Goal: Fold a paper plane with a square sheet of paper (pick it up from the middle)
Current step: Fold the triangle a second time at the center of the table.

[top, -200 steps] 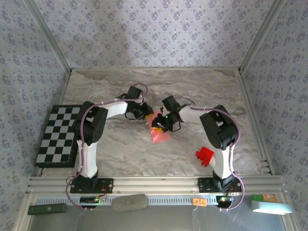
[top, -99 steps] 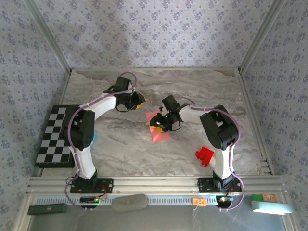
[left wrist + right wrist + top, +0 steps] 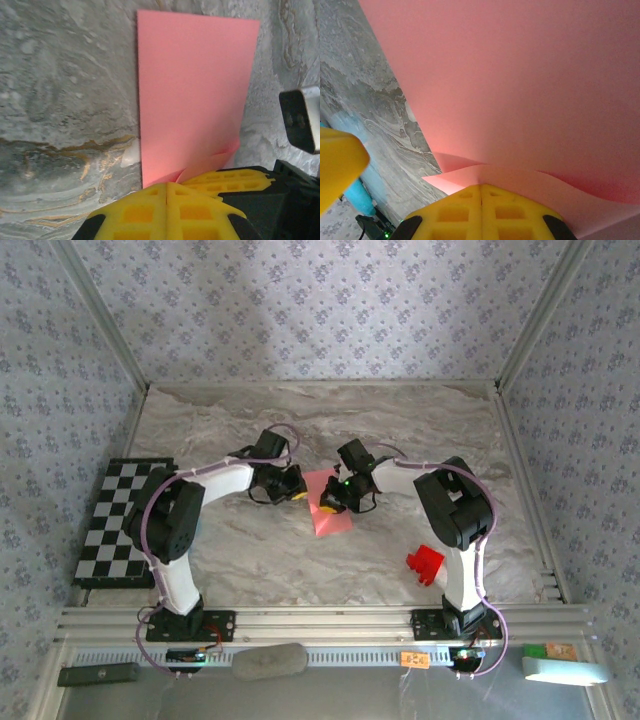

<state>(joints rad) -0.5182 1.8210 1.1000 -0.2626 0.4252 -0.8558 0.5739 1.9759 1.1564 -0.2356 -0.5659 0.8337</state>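
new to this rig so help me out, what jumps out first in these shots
A salmon-pink sheet of paper lies in the middle of the grey marbled table, both arms bent in to it with yellow jaws shut, the right jaws pinching up a curled flap. A black-and-white chequered board sits at the left edge, a small red block near the right arm's base.

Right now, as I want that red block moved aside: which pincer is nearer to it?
Right. The right pincer is at the pink paper, back-left of the red block; the left pincer is farther left, across the paper.
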